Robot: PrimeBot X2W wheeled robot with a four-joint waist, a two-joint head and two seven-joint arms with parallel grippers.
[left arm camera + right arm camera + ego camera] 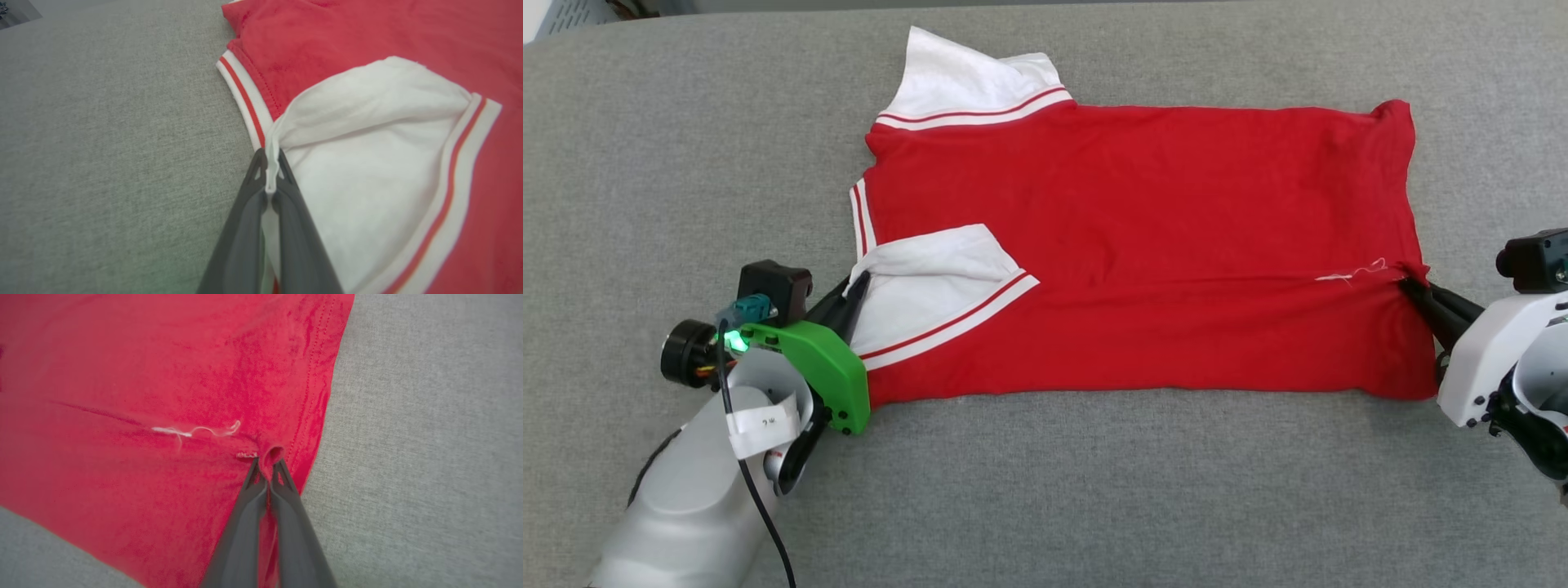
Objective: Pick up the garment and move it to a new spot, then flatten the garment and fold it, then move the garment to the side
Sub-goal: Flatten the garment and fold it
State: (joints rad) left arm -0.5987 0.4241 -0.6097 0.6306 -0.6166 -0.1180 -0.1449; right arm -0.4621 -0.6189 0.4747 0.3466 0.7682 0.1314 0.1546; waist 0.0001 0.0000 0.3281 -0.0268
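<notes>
Garment (1135, 245) mid-fold on the grey fabric surface (1094, 490).
Left gripper (858, 286) pinches the white sleeve (367, 163), right gripper (1409, 286) the hem (314, 416); best moved together, fold kept taut.

Grey woven fabric surface (1094, 490), evenly lit

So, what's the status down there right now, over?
Left gripper shut on shirt at near sleeve. Right gripper shut on hem. Shirt flat on grey surface, sleeve folded onto body. Nothing in the way.
</notes>
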